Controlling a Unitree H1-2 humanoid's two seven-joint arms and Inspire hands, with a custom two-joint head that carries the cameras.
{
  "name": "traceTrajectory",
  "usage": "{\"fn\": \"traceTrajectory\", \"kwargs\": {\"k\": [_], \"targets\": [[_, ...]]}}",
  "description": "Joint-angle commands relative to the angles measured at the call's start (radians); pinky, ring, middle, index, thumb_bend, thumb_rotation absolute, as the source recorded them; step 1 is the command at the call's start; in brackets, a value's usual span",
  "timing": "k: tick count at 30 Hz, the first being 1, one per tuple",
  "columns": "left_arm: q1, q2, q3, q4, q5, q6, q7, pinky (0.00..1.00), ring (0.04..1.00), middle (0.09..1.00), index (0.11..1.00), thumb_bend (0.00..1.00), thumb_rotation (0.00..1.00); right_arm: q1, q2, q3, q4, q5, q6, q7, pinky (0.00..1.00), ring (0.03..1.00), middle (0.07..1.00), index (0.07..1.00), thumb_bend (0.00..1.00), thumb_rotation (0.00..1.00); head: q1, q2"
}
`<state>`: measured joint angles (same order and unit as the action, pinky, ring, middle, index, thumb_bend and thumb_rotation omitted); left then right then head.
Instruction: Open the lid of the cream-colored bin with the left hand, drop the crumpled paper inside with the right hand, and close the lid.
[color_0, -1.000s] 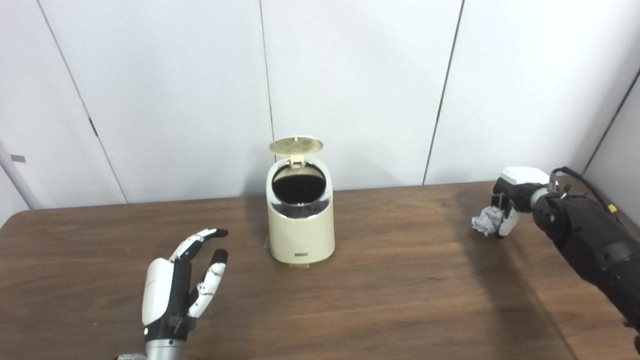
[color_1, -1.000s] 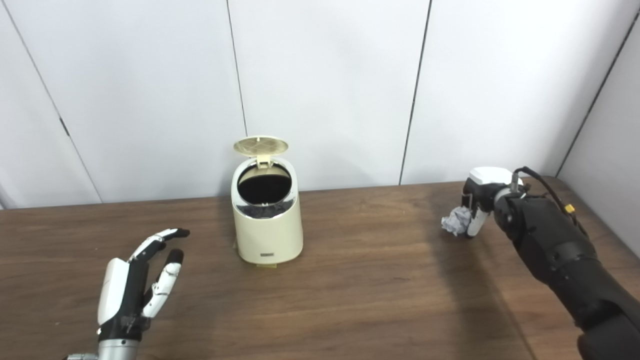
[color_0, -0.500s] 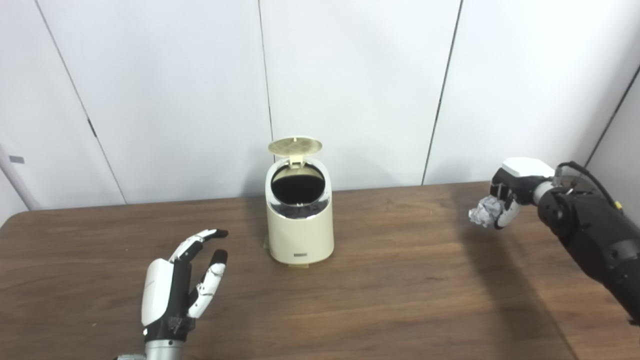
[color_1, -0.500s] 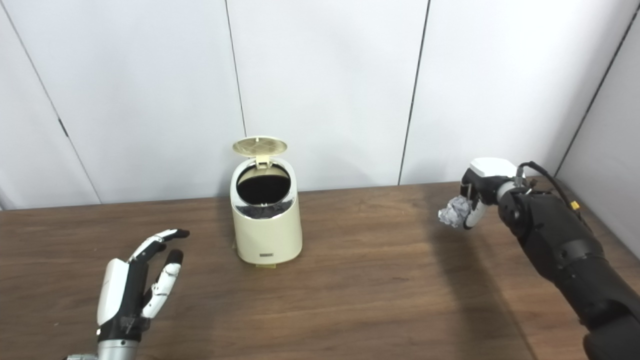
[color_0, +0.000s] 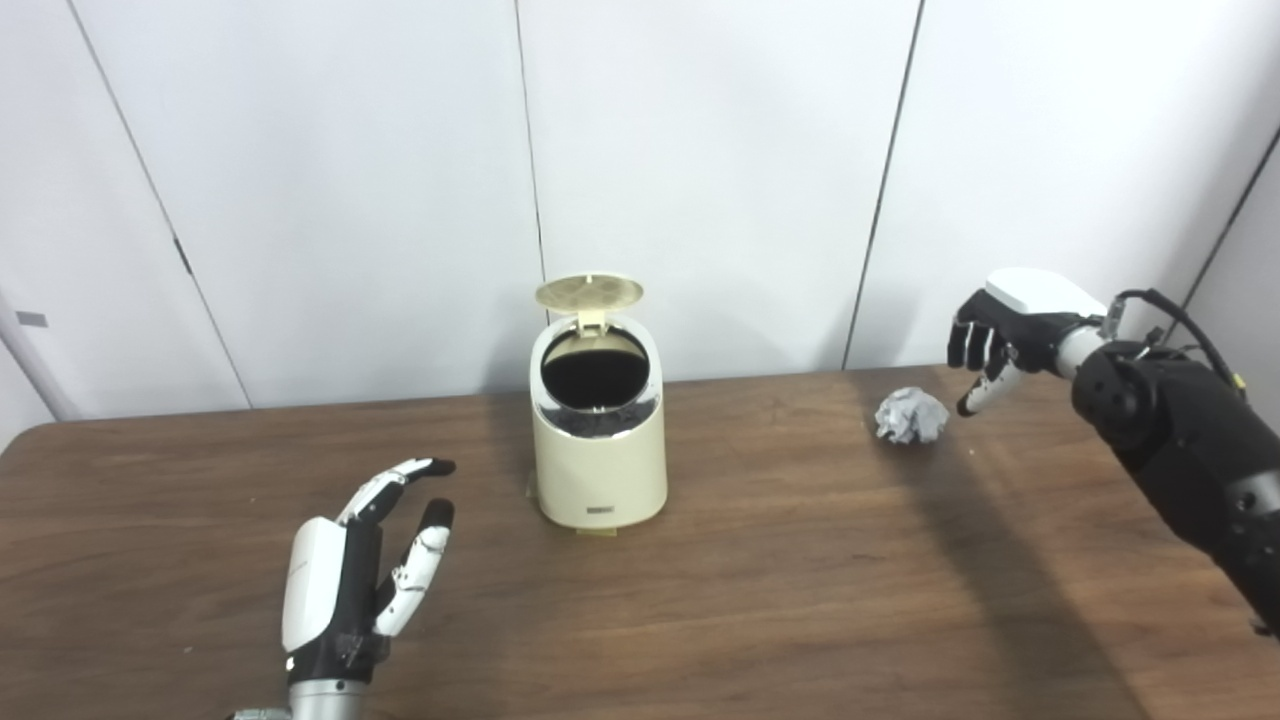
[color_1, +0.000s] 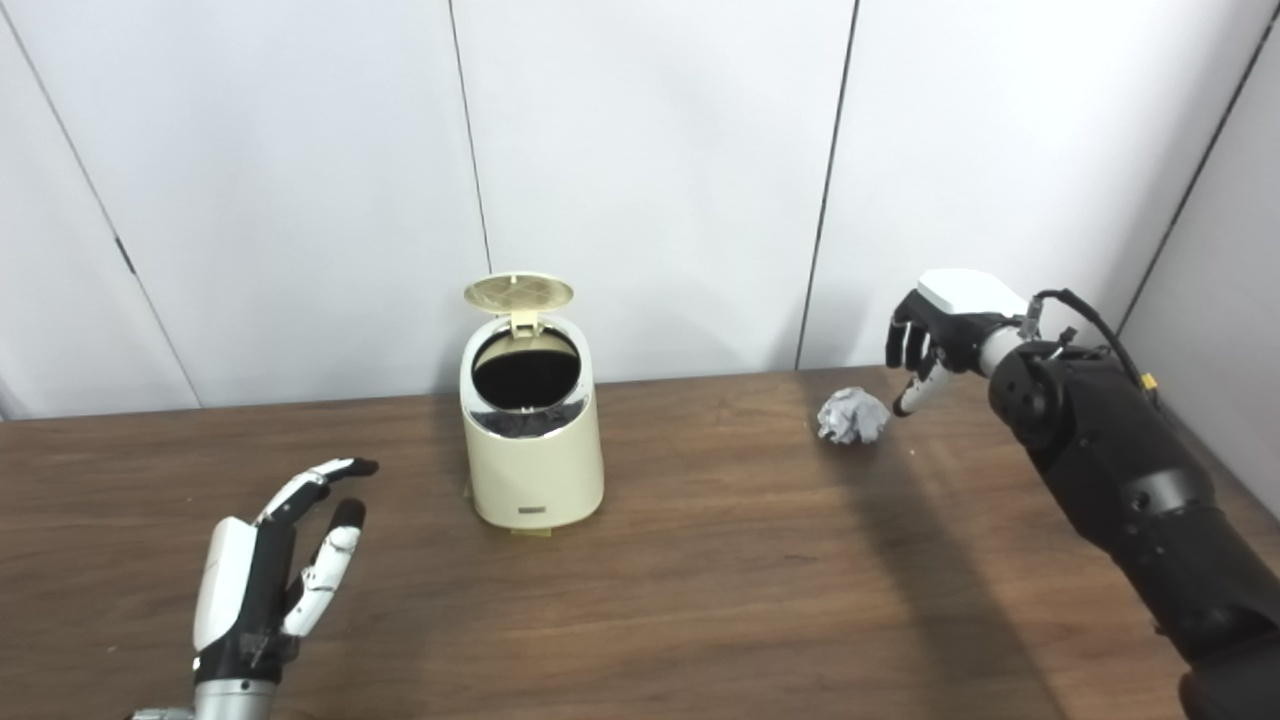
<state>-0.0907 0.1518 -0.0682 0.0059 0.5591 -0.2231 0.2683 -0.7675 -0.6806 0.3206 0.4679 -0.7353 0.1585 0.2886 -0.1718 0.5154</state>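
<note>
Near the desk's (color_0: 760, 600) far right edge, the crumpled paper (color_0: 910, 415) has slipped from my right hand (color_0: 1000, 335), now empty, fingers apart (apparently mid-lift), so it needs regrasping before reaching the open cream-colored bin (color_0: 598, 440); my left hand (color_0: 345, 585) waits open.

Table (color_0: 760, 600): bare wood across the near half and between bin and paper ball. Bin (color_0: 598, 470): upright at centre, mouth uncovered, reachable from above and the near side; lid (color_0: 589, 291) standing up at its far rim, blocking the far side. Paper ball (color_0: 911, 415): far right, on the table, open room around it. Left hand (color_0: 360, 565): near left, fingers spread. Right hand (color_0: 1000, 335): raised just right of the ball, apart from it. Wall (color_0: 700, 150): close behind the table's far edge.
</note>
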Motion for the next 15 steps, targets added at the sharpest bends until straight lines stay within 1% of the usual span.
{"fn": "traceTrajectory", "kwargs": {"k": [1, 2, 3, 4, 7, 9, 13, 15], "targets": [[0.015, 0.005, -0.004, 0.053, 0.011, -0.013, 0.016, 0.79, 0.808, 0.788, 0.755, 0.45, 1.0, -0.04, -0.03, -0.019, -0.053, -0.009, 0.012, -0.002, 0.35, 0.443, 0.458, 0.49, 0.53, 0.0, -0.002, 0.0], [0.014, 0.006, -0.004, 0.054, 0.013, -0.013, 0.017, 0.78, 0.809, 0.789, 0.756, 0.44, 1.0, -0.04, -0.027, -0.015, -0.072, -0.017, 0.017, 0.002, 0.36, 0.45, 0.47, 0.488, 0.53, 0.0, -0.002, 0.0], [0.013, 0.006, -0.004, 0.055, 0.014, -0.013, 0.017, 0.78, 0.807, 0.788, 0.756, 0.44, 1.0, -0.04, -0.023, -0.013, -0.095, -0.023, 0.026, 0.009, 0.42, 0.503, 0.519, 0.471, 0.52, 0.0, -0.002, -0.001], [0.012, 0.006, -0.004, 0.055, 0.016, -0.012, 0.018, 0.78, 0.806, 0.787, 0.755, 0.44, 1.0, -0.039, -0.019, -0.012, -0.119, -0.028, 0.032, 0.015, 0.45, 0.53, 0.535, 0.464, 0.52, 0.0, -0.003, -0.001], [0.01, 0.005, -0.005, 0.06, 0.02, -0.014, 0.022, 0.78, 0.804, 0.784, 0.751, 0.45, 1.0, -0.047, -0.006, -0.012, -0.16, -0.034, 0.053, 0.042, 0.47, 0.552, 0.548, 0.46, 0.52, 0.0, -0.003, -0.003], [0.008, 0.005, -0.006, 0.064, 0.022, -0.016, 0.026, 0.77, 0.802, 0.782, 0.748, 0.45, 1.0, -0.06, 0.001, -0.004, -0.17, -0.042, 0.059, 0.057, 0.46, 0.531, 0.536, 0.466, 0.52, 0.0, -0.002, -0.004], [0.006, 0.003, -0.007, 0.063, 0.022, -0.011, 0.025, 0.78, 0.804, 0.784, 0.755, 0.46, 1.0, -0.076, 0.012, 0.009, -0.176, -0.062, 0.061, 0.079, 0.45, 0.523, 0.54, 0.464, 0.52, 0.0, -0.001, -0.005], [0.006, 0.003, -0.007, 0.063, 0.021, -0.012, 0.025, 0.78, 0.805, 0.785, 0.758, 0.47, 1.0, -0.078, 0.017, 0.009, -0.168, -0.059, 0.049, 0.074, 0.39, 0.467, 0.503, 0.478, 0.53, 0.0, 0.0, -0.005]]}}
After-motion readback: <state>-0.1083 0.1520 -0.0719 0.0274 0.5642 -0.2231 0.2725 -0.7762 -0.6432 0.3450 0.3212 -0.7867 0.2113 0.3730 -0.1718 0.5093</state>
